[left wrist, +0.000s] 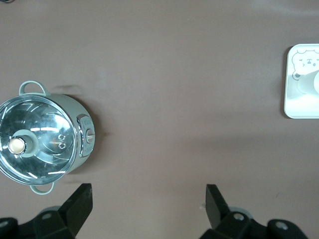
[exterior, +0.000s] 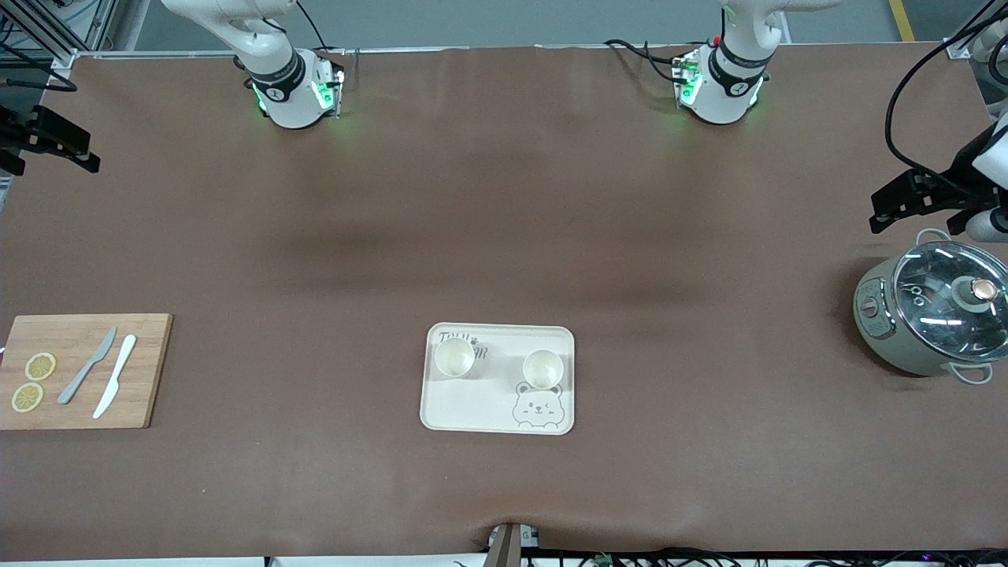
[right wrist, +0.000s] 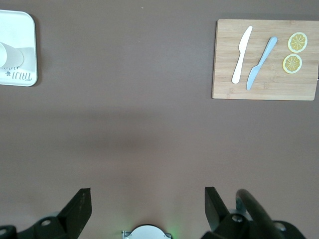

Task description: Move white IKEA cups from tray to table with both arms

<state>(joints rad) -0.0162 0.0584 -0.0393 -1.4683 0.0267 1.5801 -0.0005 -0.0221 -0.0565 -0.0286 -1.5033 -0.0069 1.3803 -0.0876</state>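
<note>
Two white IKEA cups stand upright on the cream bear tray (exterior: 472, 405) in the middle of the table. One cup (exterior: 454, 356) is toward the right arm's end, the other (exterior: 542, 368) is toward the left arm's end, above the bear drawing. My left gripper (exterior: 913, 201) hangs open and empty over the table's left-arm end, near the pot; its wrist view (left wrist: 148, 209) shows bare table between the jaws and the tray (left wrist: 299, 107) at the edge. My right gripper (exterior: 47, 142) hangs open and empty over the right-arm end (right wrist: 148, 209); its view shows the tray's corner (right wrist: 20, 30).
A grey-green pot with a glass lid (exterior: 933, 307) stands at the left arm's end, also in the left wrist view (left wrist: 42, 137). A wooden cutting board (exterior: 79, 370) with two knives and two lemon slices lies at the right arm's end, also in the right wrist view (right wrist: 264, 84).
</note>
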